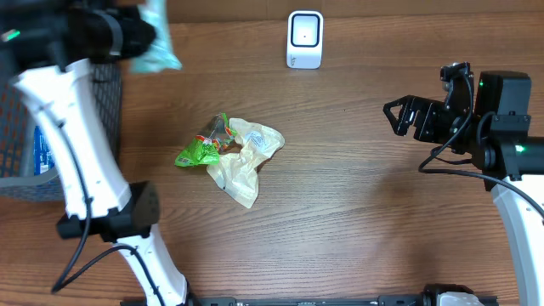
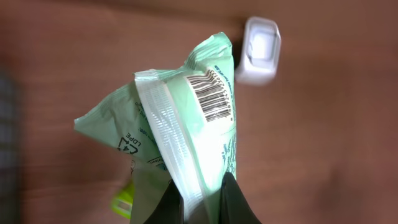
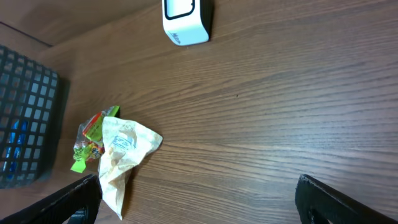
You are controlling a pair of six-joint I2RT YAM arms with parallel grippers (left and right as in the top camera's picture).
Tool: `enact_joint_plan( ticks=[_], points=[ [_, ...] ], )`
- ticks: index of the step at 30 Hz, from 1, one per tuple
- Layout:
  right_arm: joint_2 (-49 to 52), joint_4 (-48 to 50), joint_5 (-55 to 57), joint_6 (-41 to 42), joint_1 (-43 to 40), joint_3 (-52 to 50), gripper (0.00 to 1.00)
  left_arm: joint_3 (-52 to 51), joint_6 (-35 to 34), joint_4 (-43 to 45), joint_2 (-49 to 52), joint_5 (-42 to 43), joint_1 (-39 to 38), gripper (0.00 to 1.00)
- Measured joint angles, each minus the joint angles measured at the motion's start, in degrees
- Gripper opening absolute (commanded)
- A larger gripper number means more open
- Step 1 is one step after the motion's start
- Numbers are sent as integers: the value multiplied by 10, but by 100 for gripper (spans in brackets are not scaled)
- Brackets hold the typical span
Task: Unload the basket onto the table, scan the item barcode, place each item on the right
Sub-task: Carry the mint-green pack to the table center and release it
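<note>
Left wrist view: left pincer pinching bottom seam of pale green soft plastic packet; black barcode on crinkled film, upper centre of frame.

Risks:
- barcode seems turned toward wrist, not toward small white box scanner at upper right, so read may fail
- floppy film may sag or slip from thin seam grip

Overhead: packet at upper left, held above wooden worktop. Right pincer spread, empty.

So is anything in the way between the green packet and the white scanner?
Nothing visible is. Only bare table lies between the packet and the scanner. The heap of bags sits off to the side, nearer the middle of the table.
</note>
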Motion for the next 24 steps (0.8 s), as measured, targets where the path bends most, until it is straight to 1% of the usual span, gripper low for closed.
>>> enact_joint_plan(
  ticks=[5, 10, 17, 24],
  points=[
    [0, 11, 0, 0, 0, 0, 100, -144, 30, 2, 5, -5, -77, 4],
    [0, 12, 0, 0, 0, 0, 100, -286, 45, 2, 7, -60, -130, 4],
    [0, 12, 0, 0, 0, 0, 100, -408, 48, 36, 7, -100, -145, 4],
    [0, 9, -2, 0, 0, 0, 100, -473, 49, 39, 7, -108, -145, 4]
  ],
)
